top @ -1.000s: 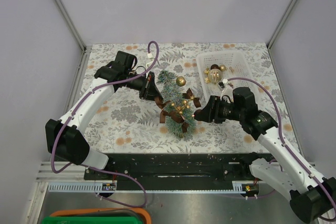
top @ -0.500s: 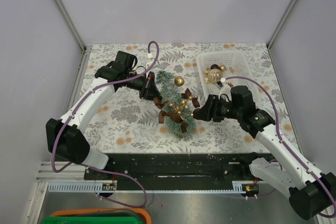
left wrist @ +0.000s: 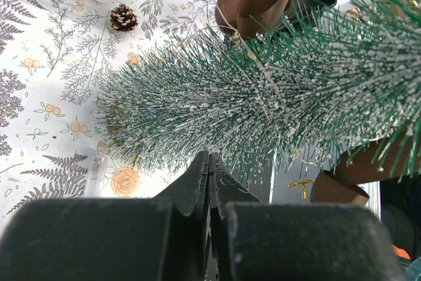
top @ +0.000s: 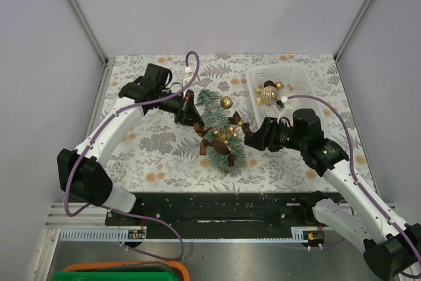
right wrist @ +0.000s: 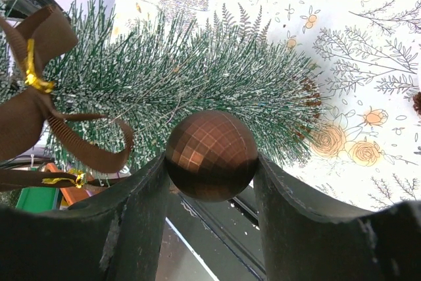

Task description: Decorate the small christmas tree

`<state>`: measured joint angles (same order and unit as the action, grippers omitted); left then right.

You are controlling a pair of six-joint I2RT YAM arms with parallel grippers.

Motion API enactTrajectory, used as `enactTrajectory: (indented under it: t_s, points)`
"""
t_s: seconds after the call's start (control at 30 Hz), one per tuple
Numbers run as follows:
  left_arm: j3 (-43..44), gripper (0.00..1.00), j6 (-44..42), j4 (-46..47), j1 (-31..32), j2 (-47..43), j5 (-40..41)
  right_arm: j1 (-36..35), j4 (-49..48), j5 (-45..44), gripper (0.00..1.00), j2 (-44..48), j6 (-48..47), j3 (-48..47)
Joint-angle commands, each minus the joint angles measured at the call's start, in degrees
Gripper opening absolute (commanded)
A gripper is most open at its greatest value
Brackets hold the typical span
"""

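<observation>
At frame centre, beside the small christmas tree (top: 220,133): right pincer (right wrist: 210,162) gripping a brown bauble (right wrist: 212,149), left pincer (left wrist: 208,172) tightly closed

The top camera is looking steeply down from high over the table's (top: 164,162) near edge, taking in its whole surface. The left wrist camera is pressing in close on the small christmas tree (left wrist: 263,103), facing rightward. The right wrist camera is crowding that same tree, facing leftward.
</observation>
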<state>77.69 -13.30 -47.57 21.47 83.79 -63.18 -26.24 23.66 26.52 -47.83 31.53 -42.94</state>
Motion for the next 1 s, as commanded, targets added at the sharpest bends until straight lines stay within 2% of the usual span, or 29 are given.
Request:
enactTrajectory:
  t_s: [0.0, 0.3, 0.57, 0.97]
  points:
    - [2.6, 0.00, -0.9, 0.7, 0.4, -0.2, -1.0, -0.5, -3.5, -1.2, 0.27, -0.9, -0.2, -0.8]
    - [2.9, 0.00, -0.7, 0.6, 0.6, -0.1, -0.8, -0.5, -7.3, -1.4, 0.25, -2.4, 0.9, 3.7]
    - [3.0, 0.00, -0.8, 0.7, 0.9, 0.3, -1.0, -0.6, -3.5, -2.2, 0.25, 1.9, 1.0, 8.0]
    - [2.8, 0.00, -0.6, 0.7, 1.1, 0.0, -0.5, -2.5, -1.9, 1.2, 0.25, 3.5, 2.5, 7.4]
